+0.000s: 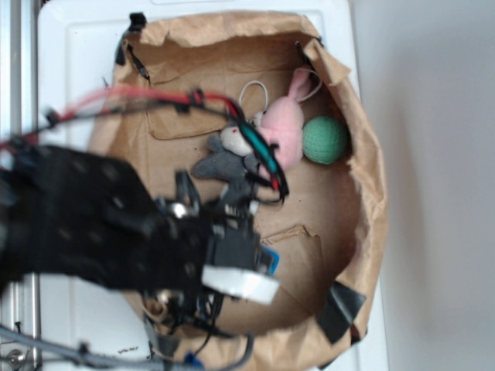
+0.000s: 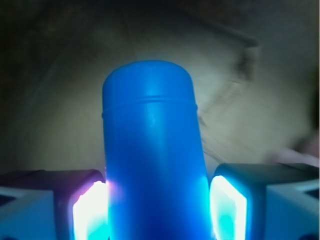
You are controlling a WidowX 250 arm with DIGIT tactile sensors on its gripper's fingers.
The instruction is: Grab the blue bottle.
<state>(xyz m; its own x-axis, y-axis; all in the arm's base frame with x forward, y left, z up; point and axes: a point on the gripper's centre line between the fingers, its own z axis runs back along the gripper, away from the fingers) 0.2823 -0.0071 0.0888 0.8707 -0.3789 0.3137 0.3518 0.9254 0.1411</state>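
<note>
While the hand grips the blue bottle, plush toys lie in the paper bag.

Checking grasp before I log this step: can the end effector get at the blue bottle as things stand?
Probably yes. In the wrist view the bottle stands between the two fingers of the end effector, nothing between them. Whether the fingers already press on it cannot be told.

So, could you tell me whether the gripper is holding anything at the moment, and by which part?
The gripper has the blue bottle between its two fingers, at the wide body; whether they press it cannot be told.
</note>
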